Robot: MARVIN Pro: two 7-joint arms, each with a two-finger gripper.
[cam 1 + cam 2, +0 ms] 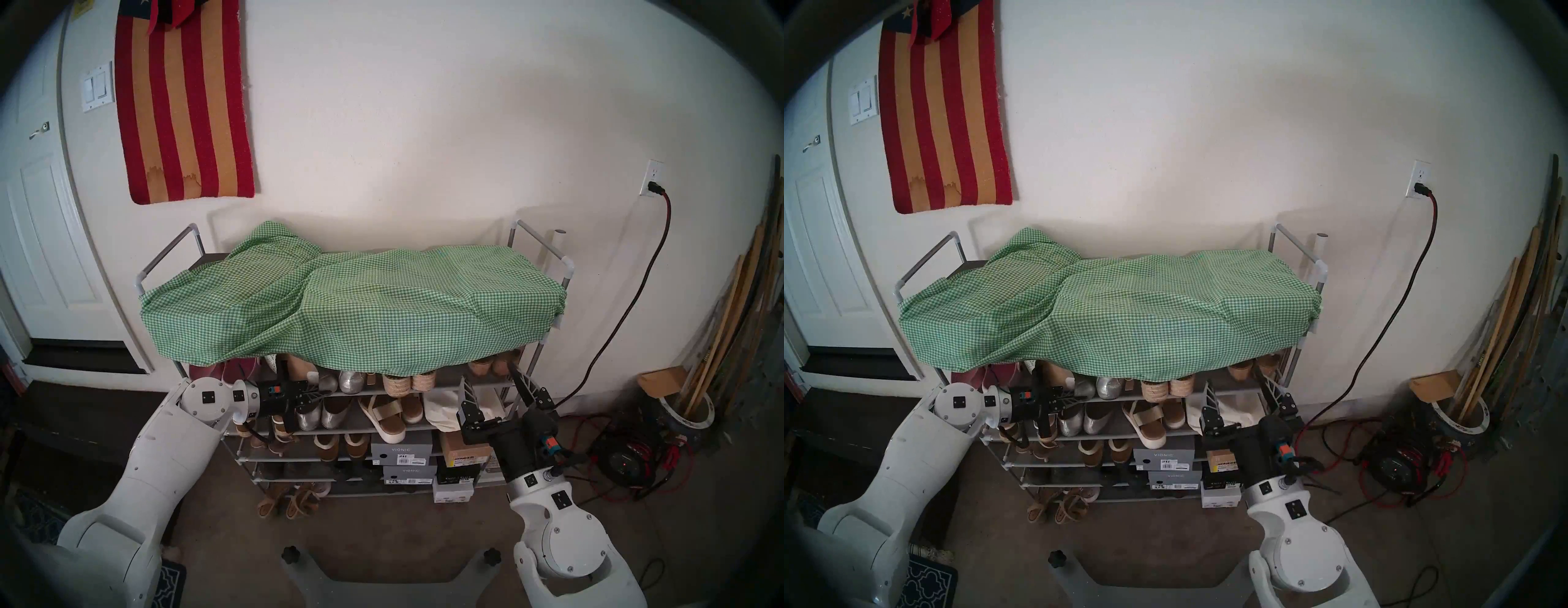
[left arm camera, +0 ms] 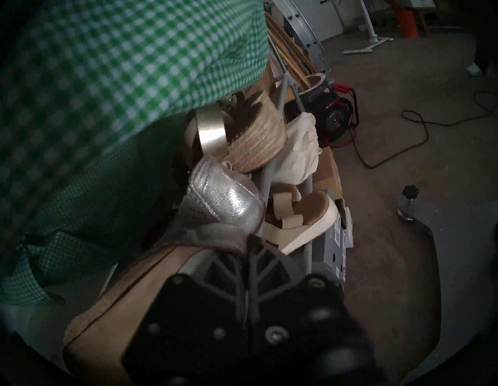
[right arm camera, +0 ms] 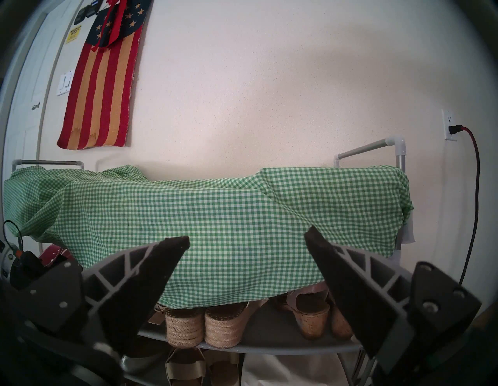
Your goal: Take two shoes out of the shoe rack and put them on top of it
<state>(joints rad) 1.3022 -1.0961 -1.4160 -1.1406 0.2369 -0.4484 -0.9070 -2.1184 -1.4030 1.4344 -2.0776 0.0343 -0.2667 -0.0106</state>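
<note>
A two-armed robot faces the shoe rack [image 1: 534, 242] set against a white wall, its top tier draped in a green gingham cloth [image 1: 339, 305] that hangs over the front edge; the left gripper [image 1: 316, 392] reaches in from the side at the upper open shelf, its fingers closed on one perforated silver flat [image 2: 172, 248], whose tan insole shows in the left wrist view; the other perforated silver flat [image 2: 226, 199] sits just beyond on the same shelf, beside rope-soled wedges [image 3: 204, 326]; the right gripper [image 3: 246, 242] hovers before the cloth's hem, jaws spread wide and empty.
</note>
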